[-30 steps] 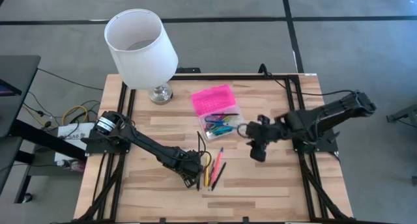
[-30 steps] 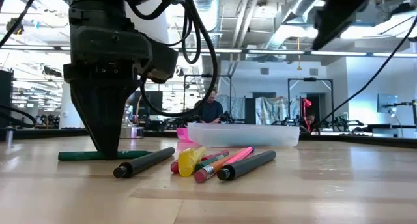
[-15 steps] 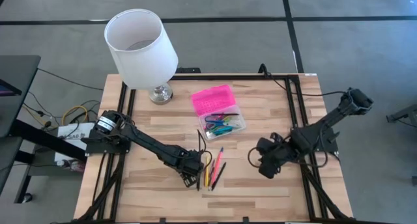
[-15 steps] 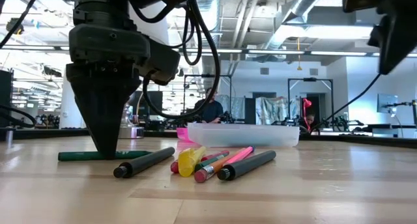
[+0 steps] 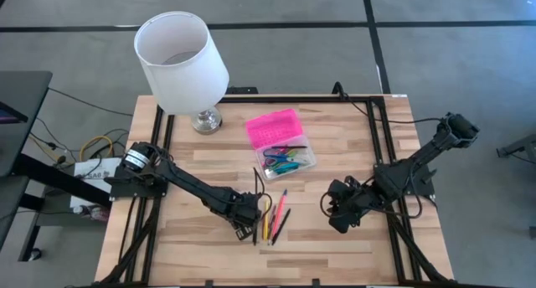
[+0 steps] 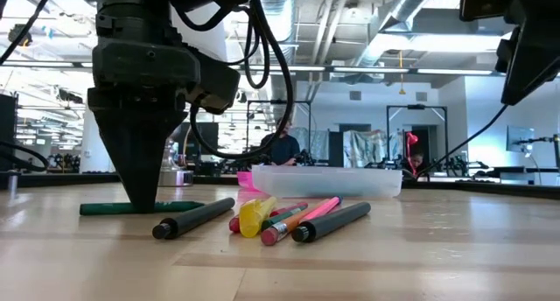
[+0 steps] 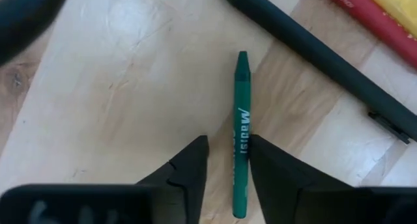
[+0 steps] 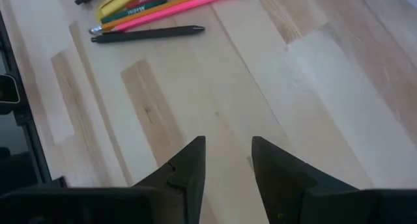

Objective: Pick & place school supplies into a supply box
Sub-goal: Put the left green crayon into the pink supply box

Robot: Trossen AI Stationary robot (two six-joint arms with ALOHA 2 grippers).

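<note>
Crayons, pens and pencils: you count about eight loose beside the supply box (image 5: 280,144). Left tool (image 7: 227,160) narrowly straddles green crayon (image 7: 240,133); right tool (image 8: 228,160) hangs open.

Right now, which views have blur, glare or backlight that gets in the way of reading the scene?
Left wrist view: green crayon sharp, a dark blur in one corner. Low view: bright ceiling lights silhouette the left gripper; pens readable. High view: even light, soft shadows. Right wrist view: clear, far pens slightly soft.
</note>
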